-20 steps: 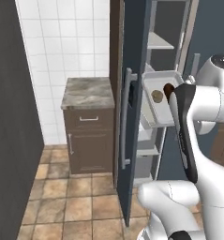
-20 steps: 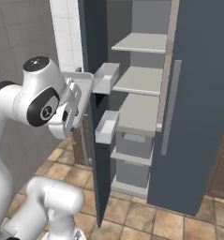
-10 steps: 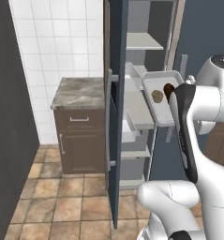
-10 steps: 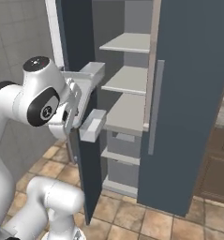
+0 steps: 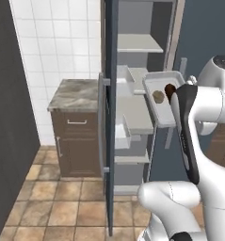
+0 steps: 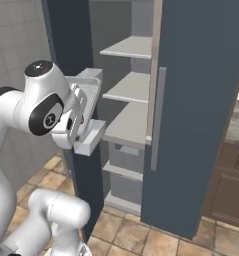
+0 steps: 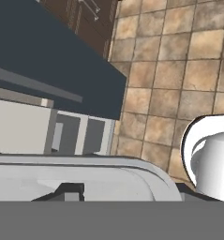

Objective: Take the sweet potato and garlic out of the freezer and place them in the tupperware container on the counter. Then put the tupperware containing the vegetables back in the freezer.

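two small lumps lay inside the shallow pale grey-white rectangular tupperware tray (image 5: 160, 101), which was held roughly level in the air: the dark reddish-brown sweet potato (image 5: 170, 90) near the tray's far rim and the paler olive-tan garlic (image 5: 157, 96) just beside it. the white arm's fingers (image 5: 180, 92) were clamped on the tray's rim at the side nearest the sweet potato; in the hand view that rim (image 7: 108, 164) ran across in front of one dark fingertip (image 7: 66, 191). the tray was raised in front of the tall dark blue-grey freezer (image 6: 191, 100), beside its light grey shelves (image 5: 136, 117) and open door (image 5: 109, 117). the speckled grey-beige stone worktop (image 5: 76, 94) over dark brown cabinets stood beyond the door.
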